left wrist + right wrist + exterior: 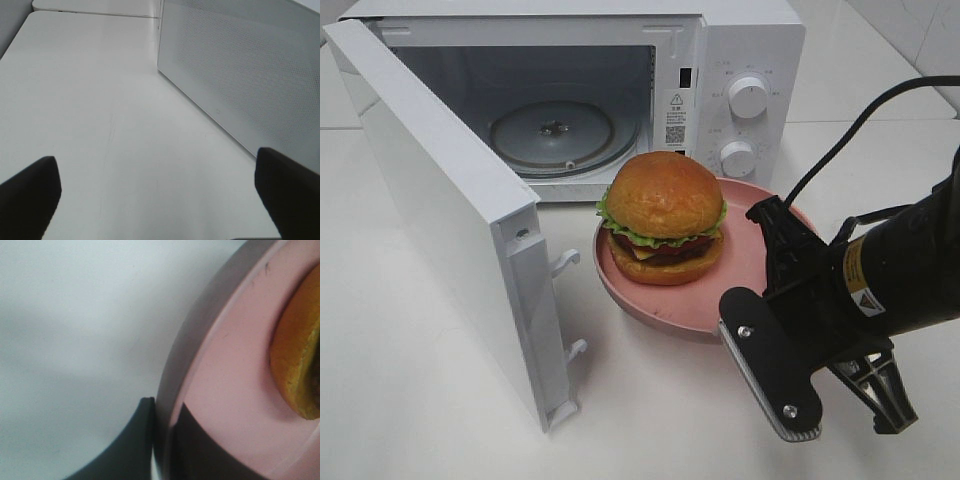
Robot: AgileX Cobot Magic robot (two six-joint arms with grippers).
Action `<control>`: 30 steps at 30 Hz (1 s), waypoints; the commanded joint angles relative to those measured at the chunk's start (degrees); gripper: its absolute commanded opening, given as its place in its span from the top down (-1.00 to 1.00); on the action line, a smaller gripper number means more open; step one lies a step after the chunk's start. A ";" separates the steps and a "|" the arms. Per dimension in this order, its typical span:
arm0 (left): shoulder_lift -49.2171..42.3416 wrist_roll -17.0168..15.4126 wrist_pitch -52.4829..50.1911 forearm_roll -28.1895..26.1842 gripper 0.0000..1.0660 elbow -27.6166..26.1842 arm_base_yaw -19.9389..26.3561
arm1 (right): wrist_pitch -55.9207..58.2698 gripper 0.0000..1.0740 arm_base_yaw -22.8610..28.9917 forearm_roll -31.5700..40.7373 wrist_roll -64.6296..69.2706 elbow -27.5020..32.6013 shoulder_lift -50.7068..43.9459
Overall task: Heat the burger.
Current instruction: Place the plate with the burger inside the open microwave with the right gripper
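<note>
The burger (665, 215), with a golden bun, green lettuce, cheese and a dark patty, sits on a round pink plate (745, 250) just in front of the open microwave (750, 50). In the right wrist view my right gripper (161, 440) is shut on the plate's rim (195, 365), one finger outside and one inside, with the bun's edge (295, 360) close by. In the exterior high view its black body (805, 300) covers the plate's near right rim. My left gripper (160, 200) is open and empty over bare table; it is out of the exterior high view.
The microwave door (450, 220) stands swung open to the left, and its dotted panel (240, 75) is beside my left gripper. A glass turntable (552, 135) lies in the cavity. Two knobs (748, 97) are on the control panel. The white table (420, 400) lies all around.
</note>
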 commanded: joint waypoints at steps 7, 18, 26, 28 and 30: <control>-0.92 0.11 -0.86 -0.46 -0.83 0.00 0.06 | -3.50 1.00 -4.98 10.26 -17.42 -2.52 -0.69; -0.92 0.11 -0.86 -0.46 -0.83 0.00 0.06 | -4.35 1.00 -9.45 22.75 -37.01 -2.75 -0.69; -0.92 0.11 -0.86 -0.46 -0.83 0.00 0.06 | -5.56 1.00 -11.80 26.81 -45.21 -3.21 -0.69; -0.92 0.11 -0.86 -0.46 -0.83 0.00 0.06 | -5.21 1.00 -11.92 25.90 -45.09 -4.24 -0.69; -0.92 0.11 -0.86 -0.46 -0.83 0.00 0.06 | -5.10 1.00 -11.92 25.15 -44.75 -4.53 -0.69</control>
